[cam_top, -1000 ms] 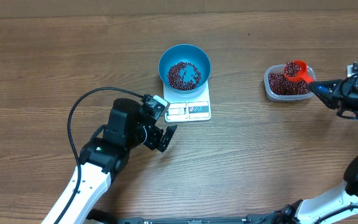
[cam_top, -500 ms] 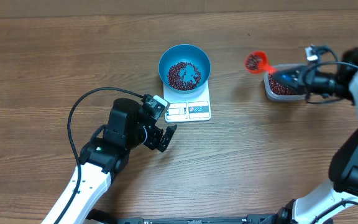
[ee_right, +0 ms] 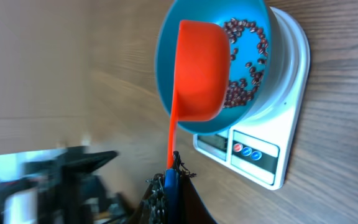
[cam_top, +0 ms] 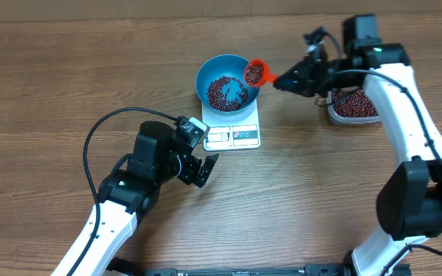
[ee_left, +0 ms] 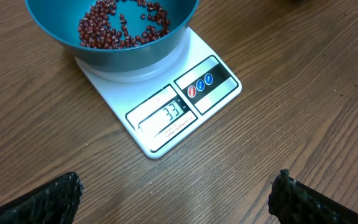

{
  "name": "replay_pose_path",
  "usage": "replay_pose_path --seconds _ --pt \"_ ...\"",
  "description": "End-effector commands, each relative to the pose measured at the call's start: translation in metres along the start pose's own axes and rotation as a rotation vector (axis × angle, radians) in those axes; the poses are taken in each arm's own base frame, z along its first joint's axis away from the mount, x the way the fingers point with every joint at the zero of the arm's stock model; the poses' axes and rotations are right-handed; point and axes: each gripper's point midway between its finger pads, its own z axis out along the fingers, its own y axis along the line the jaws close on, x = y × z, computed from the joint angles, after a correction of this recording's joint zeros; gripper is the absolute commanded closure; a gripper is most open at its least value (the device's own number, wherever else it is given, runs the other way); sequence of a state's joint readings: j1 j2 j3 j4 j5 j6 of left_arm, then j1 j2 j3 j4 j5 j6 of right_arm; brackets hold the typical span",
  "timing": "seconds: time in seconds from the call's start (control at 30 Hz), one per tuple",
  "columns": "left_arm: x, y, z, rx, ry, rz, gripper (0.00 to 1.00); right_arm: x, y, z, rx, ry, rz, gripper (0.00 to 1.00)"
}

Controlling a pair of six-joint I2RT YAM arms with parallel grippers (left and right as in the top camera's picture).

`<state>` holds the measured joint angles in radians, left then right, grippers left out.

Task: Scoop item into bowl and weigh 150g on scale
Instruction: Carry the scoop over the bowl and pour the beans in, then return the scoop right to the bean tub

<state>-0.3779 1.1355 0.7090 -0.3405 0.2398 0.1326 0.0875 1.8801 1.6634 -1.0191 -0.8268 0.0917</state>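
Note:
The blue bowl [cam_top: 228,82] sits on the white scale [cam_top: 232,136] and holds a thin layer of red-brown beans [cam_top: 226,91]. The scale's display [ee_left: 166,116] reads 33. My right gripper [cam_top: 288,78] is shut on the blue grip of an orange scoop [cam_top: 255,72], whose cup, loaded with beans, hangs over the bowl's right rim. In the right wrist view the scoop [ee_right: 196,71] covers the bowl's [ee_right: 259,87] near side. My left gripper [cam_top: 200,170] is held open and empty above the table below the scale, its fingers [ee_left: 48,199] wide apart.
A clear plastic tub [cam_top: 353,107] with more beans stands at the right, partly under my right arm. A black cable [cam_top: 98,130] loops on the table left of the left arm.
My right gripper has carried the loaded scoop leftward from the tub to above the bowl's right rim. The left arm has not moved.

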Motion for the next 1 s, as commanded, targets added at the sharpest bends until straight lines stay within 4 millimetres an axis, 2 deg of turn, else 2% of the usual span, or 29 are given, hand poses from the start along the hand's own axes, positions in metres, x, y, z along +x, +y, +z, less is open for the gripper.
replay_pose_path --seconds 0.0,0.23,0.4,0.57,0.77,0.97 --pt "-0.009 0.000 -0.002 0.006 -0.019 -0.008 0.00 -0.014 0.006 0.002 0.208 -0.061 -0.079 0.96" --pt "-0.009 0.000 -0.002 0.006 -0.019 -0.008 0.00 -0.023 0.022 0.010 0.528 -0.122 -0.252 0.96" --pt "-0.009 0.000 -0.002 0.006 -0.019 -0.008 0.01 -0.023 0.032 0.010 0.782 -0.169 -0.388 0.96" --pt "-0.009 0.000 -0.002 0.006 -0.019 -0.008 0.01 -0.018 0.043 0.009 0.955 -0.200 -0.499 0.96" --pt "-0.009 0.000 -0.002 0.006 -0.019 -0.008 0.01 -0.012 0.059 0.012 1.032 -0.229 -0.565 0.96" --pt "-0.009 0.000 -0.002 0.006 -0.019 -0.008 0.00 -0.011 0.060 0.014 1.027 -0.226 -0.567 0.96"
